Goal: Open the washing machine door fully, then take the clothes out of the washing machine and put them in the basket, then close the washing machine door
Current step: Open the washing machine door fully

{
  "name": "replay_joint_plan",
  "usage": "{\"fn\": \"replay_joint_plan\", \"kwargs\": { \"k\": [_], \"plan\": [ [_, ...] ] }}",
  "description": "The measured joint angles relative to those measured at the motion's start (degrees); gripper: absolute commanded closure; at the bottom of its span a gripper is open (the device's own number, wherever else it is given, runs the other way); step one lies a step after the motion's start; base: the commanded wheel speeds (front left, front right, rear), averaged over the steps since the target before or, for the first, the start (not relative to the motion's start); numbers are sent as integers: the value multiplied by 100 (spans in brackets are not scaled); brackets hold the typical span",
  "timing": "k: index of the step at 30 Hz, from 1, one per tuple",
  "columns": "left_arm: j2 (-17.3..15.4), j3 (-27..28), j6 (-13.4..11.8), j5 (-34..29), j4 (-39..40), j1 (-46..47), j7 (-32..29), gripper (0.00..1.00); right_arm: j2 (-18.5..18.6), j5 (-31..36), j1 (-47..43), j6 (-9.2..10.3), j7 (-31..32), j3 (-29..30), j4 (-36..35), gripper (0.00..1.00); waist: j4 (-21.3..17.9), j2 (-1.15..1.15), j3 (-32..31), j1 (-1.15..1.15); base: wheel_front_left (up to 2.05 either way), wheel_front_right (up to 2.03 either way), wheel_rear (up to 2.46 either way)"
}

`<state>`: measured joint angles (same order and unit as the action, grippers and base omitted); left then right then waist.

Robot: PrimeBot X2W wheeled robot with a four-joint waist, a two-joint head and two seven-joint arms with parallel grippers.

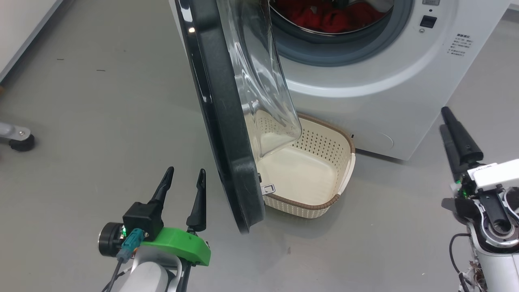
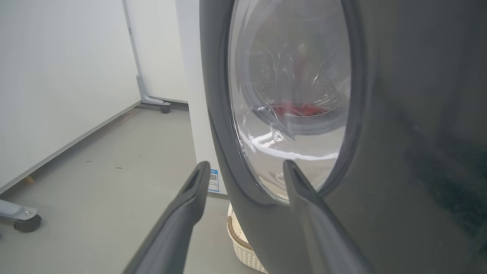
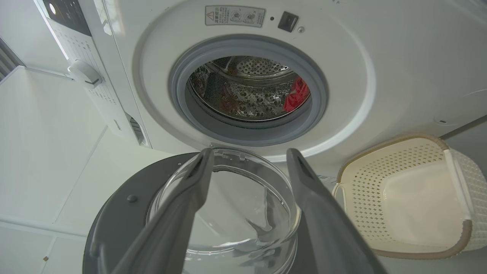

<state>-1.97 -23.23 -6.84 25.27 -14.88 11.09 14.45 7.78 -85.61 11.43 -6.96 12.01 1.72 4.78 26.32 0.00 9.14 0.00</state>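
Note:
The washing machine point(image 1: 365, 81) stands ahead with its door point(image 1: 219, 121) swung out edge-on towards me, glass bowl facing right. Red clothes point(image 1: 328, 16) lie inside the drum. They also show through the door glass as red clothes point(image 2: 300, 110) and in the opening as red clothes point(image 3: 296, 95). The cream basket point(image 1: 302, 202) sits on the floor below the opening, partly behind the door, with nothing in it. My left gripper point(image 1: 185, 172) is open just left of the door's outer face point(image 2: 399, 114), apart from it. My right gripper point(image 1: 444, 118) is open at the right, pointing at the opening point(image 3: 247, 91).
Grey floor spreads to the left and in front. A castor foot point(image 1: 20, 142) stands at the far left near a white wall. A wheeled white panel point(image 2: 152, 101) stands beside the machine. The basket point(image 3: 418, 253) lies left of my right fingers.

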Motion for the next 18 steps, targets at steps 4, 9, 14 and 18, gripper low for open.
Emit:
{"fn": "replay_joint_plan", "kwargs": {
  "k": [4, 9, 14, 18],
  "plan": [
    [0, 15, 0, 0, 0, -1, 0, 0, 232, 872, -290, 0, -669, 53, -168, 0, -20, 0, 6, 0, 0, 0, 0],
    [-1, 60, 0, 0, -2, -3, 0, 0, 559, 1931, -651, 0, -1427, 79, -172, 0, -45, 0, -15, 0, 0, 0, 0],
    [-1, 74, 0, -1, -5, -5, 0, 0, 1168, 3534, -931, -2, -2371, 68, -116, 0, -74, 0, -35, 0, 0, 0, 0],
    [0, 87, 0, -8, -15, -5, 0, 0, 1370, 4529, -1101, 29, -2953, 73, -35, 0, -102, 0, -60, 0, 0, 0, 0]
  ]
}}
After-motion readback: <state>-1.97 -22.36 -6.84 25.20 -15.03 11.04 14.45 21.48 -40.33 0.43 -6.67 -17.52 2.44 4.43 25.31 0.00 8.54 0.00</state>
